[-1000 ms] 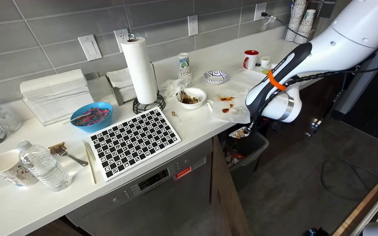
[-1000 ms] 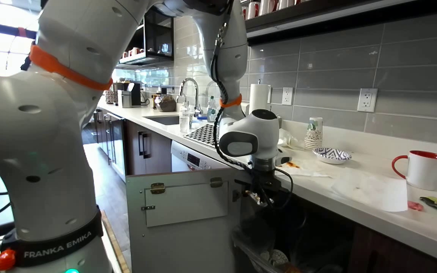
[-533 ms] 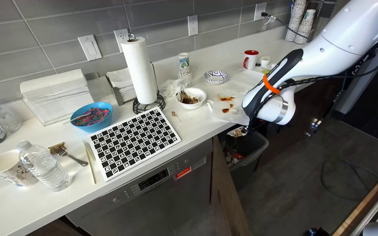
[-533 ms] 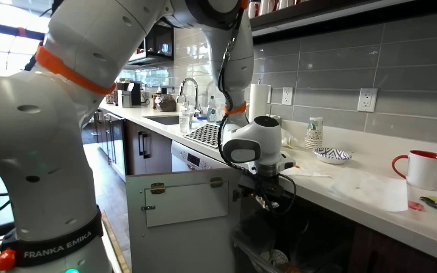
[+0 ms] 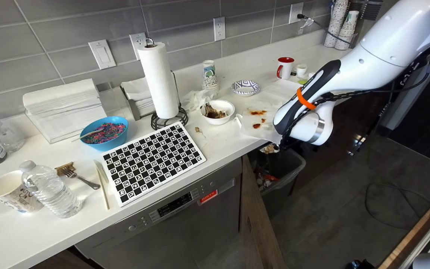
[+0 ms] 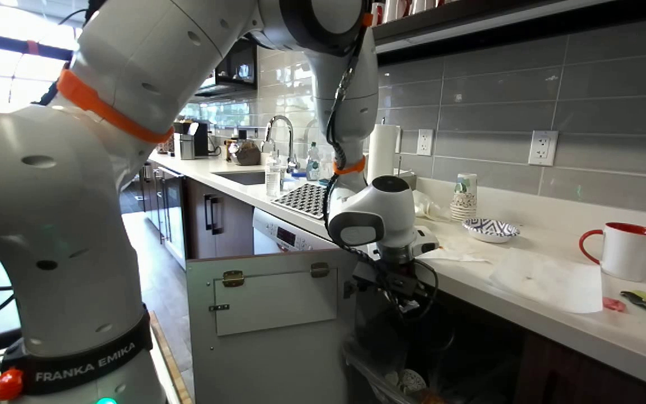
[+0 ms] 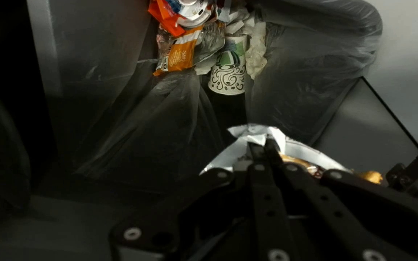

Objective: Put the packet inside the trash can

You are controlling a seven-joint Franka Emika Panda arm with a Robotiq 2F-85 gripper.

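Observation:
The packet (image 7: 303, 151) is a crumpled silver-white foil wrapper with orange-brown bits. My gripper (image 7: 263, 146) is shut on it, with the foil sticking out around the fingertips. In an exterior view the packet (image 5: 269, 148) shows just below the worktop edge beside the gripper (image 5: 281, 145). It is mostly hidden behind the gripper (image 6: 401, 294) in an exterior view. The trash can (image 5: 296, 171) is dark with a clear liner, and stands below the gripper, apart from the packet. Its rim (image 6: 365, 370) also shows in an exterior view, and its lined wall (image 7: 296, 87) in the wrist view.
The white worktop's front edge (image 5: 222, 155) is beside and above the gripper. An open cabinet door (image 6: 272, 320) stands next to the trash can. A stained paper sheet (image 5: 265, 117) overhangs the worktop edge. Orange wrappers (image 7: 181, 54) and a paper cup (image 7: 228, 78) lie in the trash can.
My gripper has barely moved in an exterior view and shifted right and slightly down in an exterior view, tilting a little. The packet moved with it and is now more hidden.

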